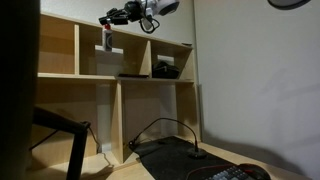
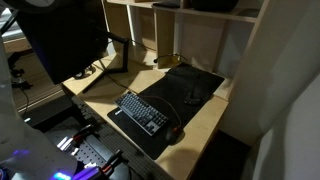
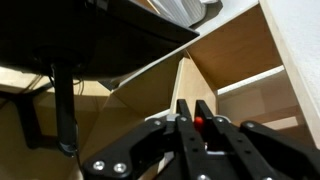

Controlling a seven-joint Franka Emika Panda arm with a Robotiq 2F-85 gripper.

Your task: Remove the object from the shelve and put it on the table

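Observation:
In an exterior view my gripper (image 1: 106, 19) reaches left at the top of the wooden shelf (image 1: 60, 74), in front of its upper compartment. A small white object with a red top (image 1: 107, 40) hangs under the fingers, well above the shelf board. In the wrist view the two black fingers (image 3: 196, 118) are close together with a red part of the object (image 3: 200, 122) pinched between them; the rest of the object is hidden. The table (image 2: 205, 125) lies below the shelf. The gripper is out of view in the exterior view that looks down on the table.
Dark items (image 1: 165, 70) lie in a middle shelf compartment. On the table are a black mat (image 2: 185, 85), a keyboard (image 2: 140, 112), a mouse (image 2: 176, 133), a cable and a monitor stand (image 2: 112, 55). A dark monitor (image 2: 65, 40) stands at one side.

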